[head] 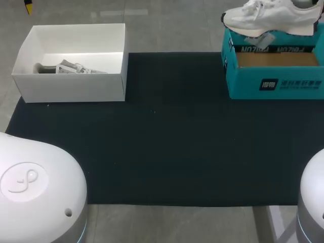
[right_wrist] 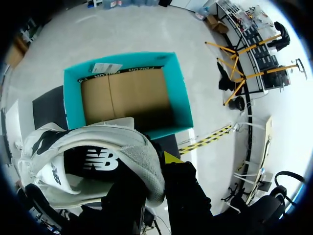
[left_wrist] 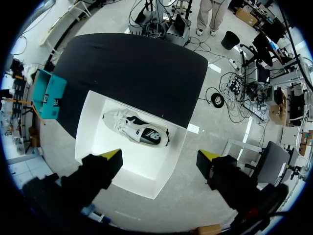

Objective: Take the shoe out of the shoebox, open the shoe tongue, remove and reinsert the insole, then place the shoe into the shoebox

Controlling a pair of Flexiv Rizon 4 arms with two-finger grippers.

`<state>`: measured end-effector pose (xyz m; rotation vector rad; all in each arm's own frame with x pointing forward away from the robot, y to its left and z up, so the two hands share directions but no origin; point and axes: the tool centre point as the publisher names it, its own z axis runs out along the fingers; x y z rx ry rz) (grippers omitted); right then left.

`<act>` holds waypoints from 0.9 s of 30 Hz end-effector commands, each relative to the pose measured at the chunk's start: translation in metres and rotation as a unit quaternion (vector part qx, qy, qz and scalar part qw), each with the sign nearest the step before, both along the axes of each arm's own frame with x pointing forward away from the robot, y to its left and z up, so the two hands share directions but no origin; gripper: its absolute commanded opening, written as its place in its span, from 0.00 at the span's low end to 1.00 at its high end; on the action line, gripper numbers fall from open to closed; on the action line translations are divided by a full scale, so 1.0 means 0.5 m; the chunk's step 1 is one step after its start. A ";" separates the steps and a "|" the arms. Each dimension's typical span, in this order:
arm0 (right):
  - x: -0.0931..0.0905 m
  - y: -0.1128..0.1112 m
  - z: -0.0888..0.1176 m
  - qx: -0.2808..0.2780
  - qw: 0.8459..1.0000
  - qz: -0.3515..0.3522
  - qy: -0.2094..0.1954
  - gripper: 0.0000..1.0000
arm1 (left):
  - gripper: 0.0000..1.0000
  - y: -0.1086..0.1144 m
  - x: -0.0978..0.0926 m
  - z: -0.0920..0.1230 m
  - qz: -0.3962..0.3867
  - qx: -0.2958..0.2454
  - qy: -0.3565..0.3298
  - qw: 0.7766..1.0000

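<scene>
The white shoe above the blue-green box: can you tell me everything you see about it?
The white shoe is a sneaker with white laces, a thick pale sole and a dark lining with a white logo inside. It looks like mesh and soft fabric. It hangs roughly level, sole down, above the open teal box, seemingly clear of it. My right pincer grips it at the heel rim.

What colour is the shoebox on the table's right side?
The shoebox is teal, brown inside; best in the right wrist view.

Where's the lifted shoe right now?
Head view, far right: the lifted shoe hangs in the right gripper, over the open teal shoebox.
</scene>
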<state>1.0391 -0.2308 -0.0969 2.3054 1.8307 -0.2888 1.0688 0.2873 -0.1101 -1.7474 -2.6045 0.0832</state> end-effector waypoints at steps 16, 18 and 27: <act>-0.186 0.174 0.001 -0.029 0.999 0.005 -0.038 0.00 | 1.00 0.000 -0.001 0.001 0.000 0.002 0.000 1.000; -0.199 0.184 0.000 -0.026 0.999 0.007 -0.043 0.00 | 1.00 0.000 -0.001 0.001 0.000 0.002 0.000 1.000; -0.269 0.247 -0.007 -0.031 0.999 0.006 -0.044 0.00 | 1.00 0.000 -0.001 0.001 0.000 0.002 0.000 1.000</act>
